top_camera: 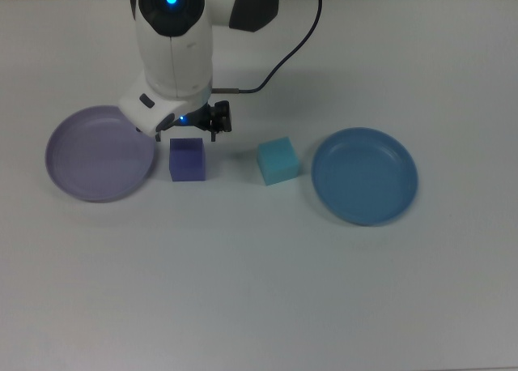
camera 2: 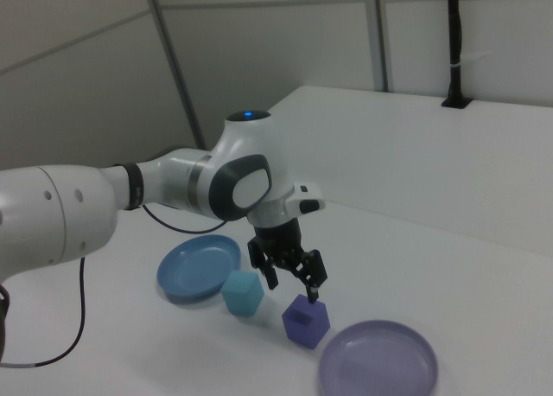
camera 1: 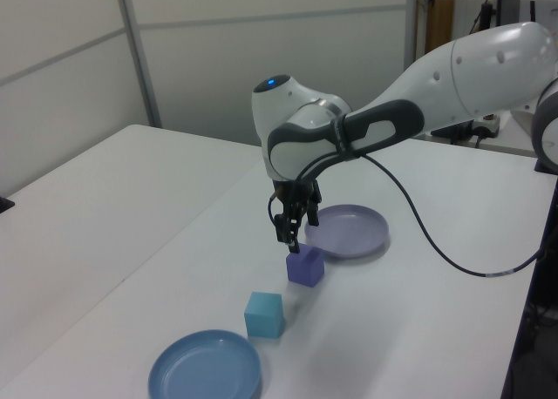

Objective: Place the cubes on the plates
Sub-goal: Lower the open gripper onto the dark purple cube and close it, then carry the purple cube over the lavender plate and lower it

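Note:
A violet-blue cube (top_camera: 187,159) (camera 1: 305,266) (camera 2: 306,322) sits beside the lavender plate (top_camera: 99,153) (camera 1: 347,230) (camera 2: 378,360). A turquoise cube (top_camera: 278,160) (camera 1: 263,314) (camera 2: 243,293) lies next to the blue plate (top_camera: 365,176) (camera 1: 205,367) (camera 2: 199,266). Both plates are bare. My gripper (top_camera: 188,132) (camera 1: 290,238) (camera 2: 294,285) hangs open just above the violet-blue cube, fingers pointing down and spread wider than the cube. It holds nothing. In the top view the arm's white body hides part of the hand.
All things lie in one row on a white table (top_camera: 259,290). A black cable (top_camera: 283,51) trails from the wrist toward the table's far edge. In the right view a black post (camera 2: 455,41) stands at the table's far side.

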Controlling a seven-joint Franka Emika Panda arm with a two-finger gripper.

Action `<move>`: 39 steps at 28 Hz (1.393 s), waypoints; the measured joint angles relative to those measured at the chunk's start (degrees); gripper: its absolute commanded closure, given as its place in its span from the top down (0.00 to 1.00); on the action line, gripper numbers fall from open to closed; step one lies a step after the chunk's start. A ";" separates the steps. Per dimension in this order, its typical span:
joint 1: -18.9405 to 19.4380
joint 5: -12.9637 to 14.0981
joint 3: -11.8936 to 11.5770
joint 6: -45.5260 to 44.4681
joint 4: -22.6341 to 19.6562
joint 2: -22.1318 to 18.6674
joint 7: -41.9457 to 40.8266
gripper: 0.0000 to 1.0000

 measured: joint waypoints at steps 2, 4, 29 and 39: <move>0.00 -0.24 -0.01 0.34 -0.06 0.67 0.00 1.00; 0.00 -0.37 -0.01 0.48 -0.08 1.18 -0.01 1.00; 0.16 -2.25 0.00 2.48 0.25 6.13 4.69 0.00; -0.28 -2.21 -0.14 2.51 2.40 4.45 8.81 0.00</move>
